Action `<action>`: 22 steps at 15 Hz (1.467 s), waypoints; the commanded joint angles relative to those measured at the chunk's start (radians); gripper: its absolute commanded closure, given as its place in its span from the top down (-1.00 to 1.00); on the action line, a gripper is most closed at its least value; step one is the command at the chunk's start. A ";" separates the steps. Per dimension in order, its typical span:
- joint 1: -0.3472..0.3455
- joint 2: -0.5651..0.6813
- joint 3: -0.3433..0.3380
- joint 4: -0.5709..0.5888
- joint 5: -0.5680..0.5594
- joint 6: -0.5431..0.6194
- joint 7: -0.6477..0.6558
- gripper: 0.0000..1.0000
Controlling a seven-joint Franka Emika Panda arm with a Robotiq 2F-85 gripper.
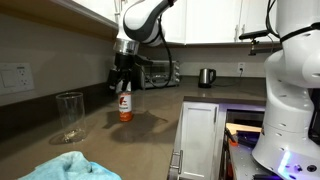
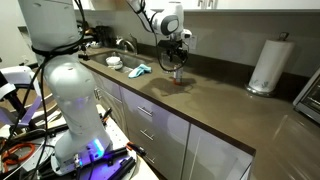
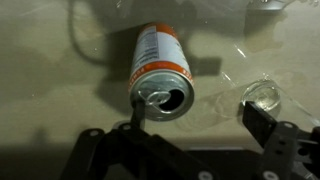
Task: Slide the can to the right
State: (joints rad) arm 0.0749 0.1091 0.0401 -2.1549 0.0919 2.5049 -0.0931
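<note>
The can [image 1: 124,103] stands upright on the dark countertop; it is white above and red-orange below. It also shows in an exterior view [image 2: 178,78] and from above in the wrist view [image 3: 158,70], where its top is open. My gripper [image 1: 123,82] hangs directly over it, as an exterior view [image 2: 177,62] also shows. In the wrist view the gripper [image 3: 193,110] is open. One finger touches the can's rim; the other stands well apart, near the glass [image 3: 262,95].
A clear drinking glass [image 1: 70,115] stands beside the can. A blue cloth [image 1: 65,167] lies at the counter's front. A kettle [image 1: 206,77] and an appliance [image 1: 155,72] sit at the back. A paper towel roll [image 2: 268,65] and a sink [image 2: 118,55] are on the counter.
</note>
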 commanded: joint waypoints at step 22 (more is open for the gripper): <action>-0.013 0.009 -0.005 0.084 -0.071 -0.226 0.022 1.00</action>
State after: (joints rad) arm 0.0740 0.1081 0.0348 -2.0927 0.0554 2.3200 -0.0921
